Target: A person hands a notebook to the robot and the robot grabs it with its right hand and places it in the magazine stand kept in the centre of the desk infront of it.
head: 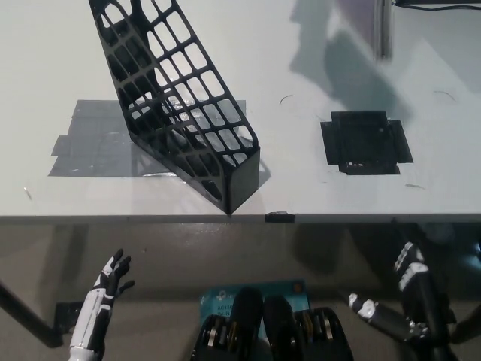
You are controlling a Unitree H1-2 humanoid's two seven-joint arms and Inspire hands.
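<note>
1. The black magazine stand (180,105) sits empty on the white desk (316,180), left of centre.
2. The left hand (113,277) hangs below the near edge, fingers spread.
3. The right hand (409,271) hangs low right; its fingers cannot be made out.

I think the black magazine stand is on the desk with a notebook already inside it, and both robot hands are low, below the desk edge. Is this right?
Not quite. In the head view the magazine stand on the desk is empty; part of the notebook shows at the top edge, right of centre. The rest holds: the white left hand and the black right hand are both low, below the desk edge.
</note>
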